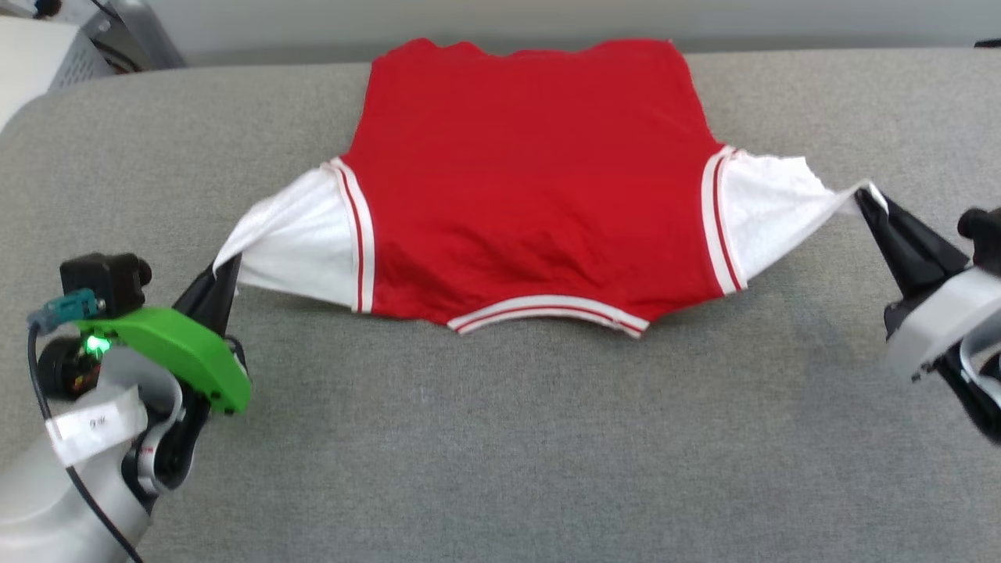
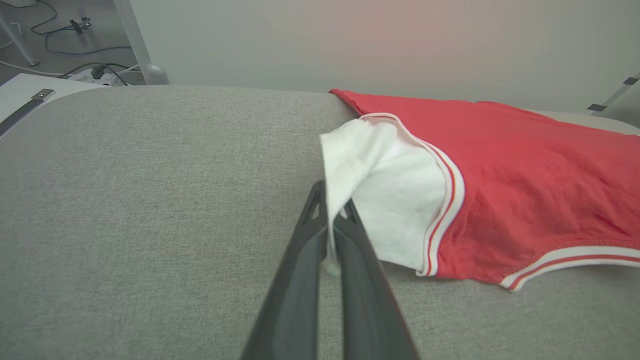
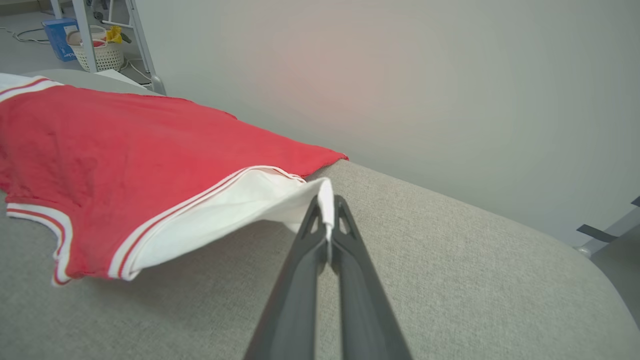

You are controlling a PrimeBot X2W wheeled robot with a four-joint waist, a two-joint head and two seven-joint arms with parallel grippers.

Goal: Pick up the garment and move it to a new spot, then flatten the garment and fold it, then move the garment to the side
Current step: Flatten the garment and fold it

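Observation:
The garment (image 1: 532, 188), a red jersey with white sleeves and red-white striped trim, lies spread on the grey table, plain red side up, collar toward me. My left gripper (image 1: 228, 270) is shut on the edge of its left white sleeve (image 2: 385, 200), lifting it well off the cloth surface. My right gripper (image 1: 866, 197) is shut on the tip of the right white sleeve (image 3: 250, 205), pulling it outward and up. Both sleeves are stretched taut between the two grippers. In each wrist view, white fabric is pinched between the dark fingers (image 2: 320, 235) (image 3: 345, 240).
The grey fabric-covered table (image 1: 500, 438) stretches wide in front of the garment. Its far edge runs under the jersey's hem. Beyond the left corner stand a white basket (image 3: 97, 50), frame legs and cables on the floor (image 2: 85, 60).

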